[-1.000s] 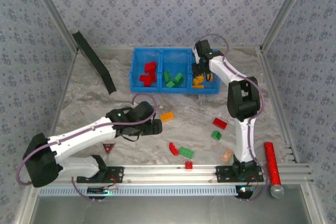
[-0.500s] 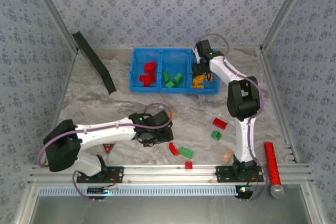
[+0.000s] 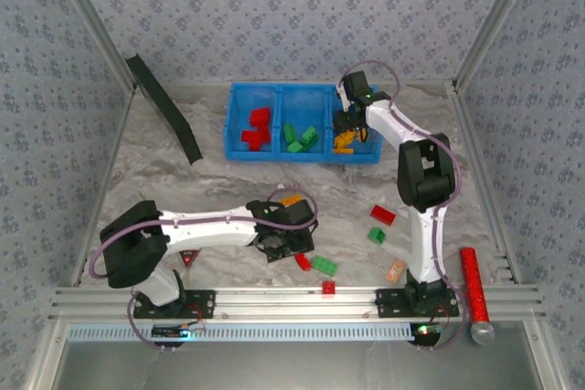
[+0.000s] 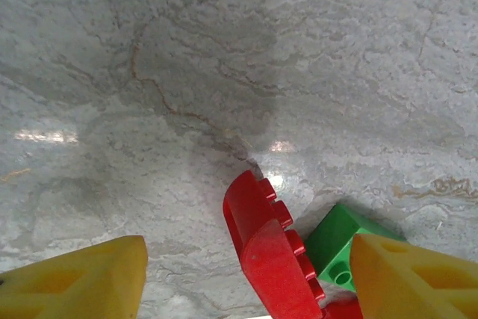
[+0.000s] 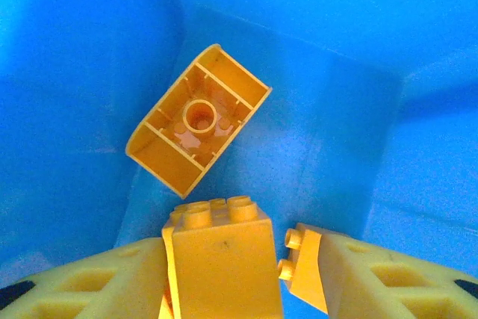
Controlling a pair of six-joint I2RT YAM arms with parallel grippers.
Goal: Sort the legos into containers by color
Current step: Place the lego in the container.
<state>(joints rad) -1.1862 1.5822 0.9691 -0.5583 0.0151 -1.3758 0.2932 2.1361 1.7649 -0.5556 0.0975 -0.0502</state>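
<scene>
The left pincer point(image 4: 248, 259) is hovering low over the surface point(image 4: 224, 72), jaws apart and straddling the red brick point(image 4: 263, 248). In its wrist view, the brick's long axis is running 11 to 5, with a green brick point(image 4: 345, 244) crowding it at 3 o'clock. The right pincer point(image 5: 239, 278), jaws apart, is sitting in the tray point(image 5: 82, 50) among orange bricks point(image 5: 198, 119).

Blue tray point(image 3: 274, 156); red brick point(image 4: 258, 237); green brick point(image 4: 343, 240); grey-veined tabletop point(image 4: 224, 72).
</scene>
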